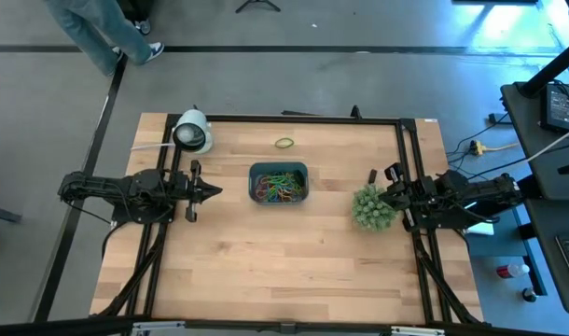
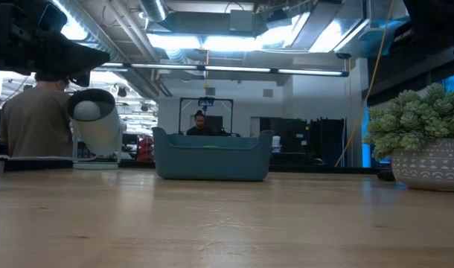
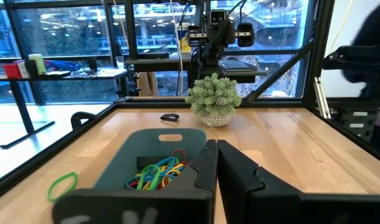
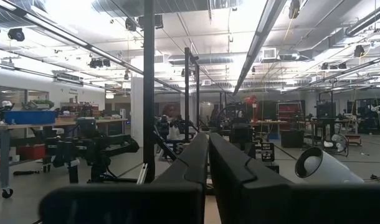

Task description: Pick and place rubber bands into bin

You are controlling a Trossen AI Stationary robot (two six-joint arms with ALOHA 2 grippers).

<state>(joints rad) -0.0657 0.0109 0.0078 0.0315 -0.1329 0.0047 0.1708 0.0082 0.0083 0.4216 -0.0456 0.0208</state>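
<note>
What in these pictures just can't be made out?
- Bands in the bin: high view, too tangled and small to count.
- Low view: the bin's wall hides its contents.
- Loose green band: low view, hidden behind the bin.
- Plant's edge: high view, partly covered by the right pincer.

You get no readable text, label, brand, number or sign in any view. The bin (image 1: 278, 183), the table (image 1: 284, 271) and the far room's equipment carry no lettering you can make out.
</note>
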